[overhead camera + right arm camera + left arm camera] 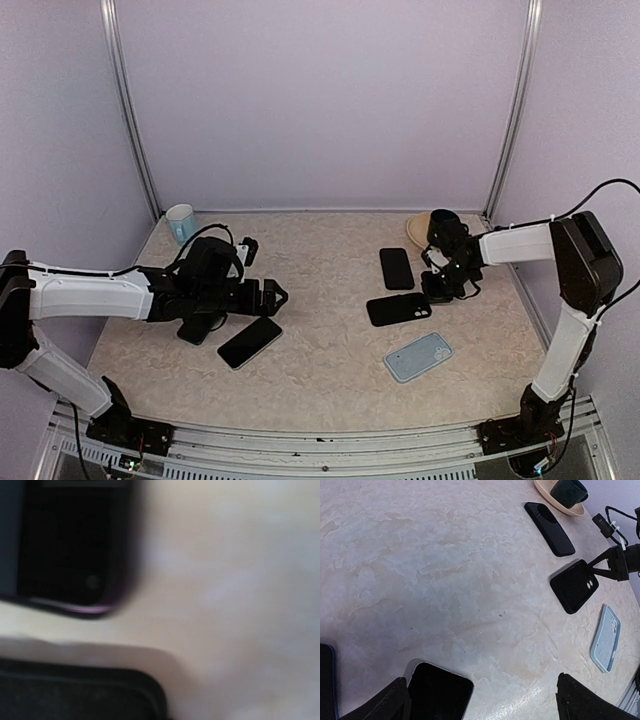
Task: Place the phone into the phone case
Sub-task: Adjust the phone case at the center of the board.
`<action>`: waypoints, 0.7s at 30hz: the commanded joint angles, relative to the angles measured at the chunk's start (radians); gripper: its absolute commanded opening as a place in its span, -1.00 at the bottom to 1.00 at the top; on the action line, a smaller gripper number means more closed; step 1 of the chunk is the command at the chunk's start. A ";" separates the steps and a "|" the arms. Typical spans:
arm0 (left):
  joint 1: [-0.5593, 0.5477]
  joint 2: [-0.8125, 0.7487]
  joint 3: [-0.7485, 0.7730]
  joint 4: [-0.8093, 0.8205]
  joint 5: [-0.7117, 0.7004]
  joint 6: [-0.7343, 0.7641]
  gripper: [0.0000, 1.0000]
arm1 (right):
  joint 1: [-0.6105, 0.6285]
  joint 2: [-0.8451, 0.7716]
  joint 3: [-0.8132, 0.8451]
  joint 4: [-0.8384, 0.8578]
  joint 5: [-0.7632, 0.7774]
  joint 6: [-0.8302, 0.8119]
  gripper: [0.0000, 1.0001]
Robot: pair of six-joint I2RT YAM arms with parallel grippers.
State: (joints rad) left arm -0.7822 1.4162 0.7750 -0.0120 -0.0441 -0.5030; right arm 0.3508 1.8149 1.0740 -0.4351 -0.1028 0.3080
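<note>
The phone (250, 342) is seen lying flat, screen up, on the table (330, 390) towards the left side, well apart from the black case (398, 309) on the right. The left gripper (482, 690) is held just beside the phone with its fingers spread wide and nothing between them. The right gripper (440, 287) is pressed together at the right-hand end of the black case; whether the rim is actually pinched cannot be told, as the right wrist view is blurred. A second black slab (397, 268) and a light blue case (418, 357) are laid near it.

If the rim is only lightly caught, the case may be dragged, flipped or dropped when moved. The thin phone, flat on the table, may be pushed along rather than gripped. With several cases close together, the phone could be carried to one that does not fit
</note>
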 commanded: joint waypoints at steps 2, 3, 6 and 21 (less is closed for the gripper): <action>0.000 -0.006 0.016 -0.086 -0.027 0.060 0.98 | 0.062 0.039 0.046 -0.013 -0.047 0.000 -0.74; 0.000 -0.009 0.013 -0.092 -0.028 0.065 0.98 | 0.062 0.035 0.051 -0.016 -0.046 -0.003 -0.64; 0.002 -0.028 -0.002 -0.108 -0.022 0.083 0.98 | 0.062 0.019 0.069 -0.038 -0.038 -0.015 -0.38; 0.000 0.043 0.061 -0.280 0.077 0.285 0.98 | 0.062 -0.111 0.072 -0.076 -0.068 -0.084 0.68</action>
State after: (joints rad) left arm -0.7822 1.4239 0.7872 -0.2207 -0.0154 -0.3077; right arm 0.4049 1.7576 1.1439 -0.5030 -0.1421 0.2504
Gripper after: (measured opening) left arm 0.989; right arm 0.828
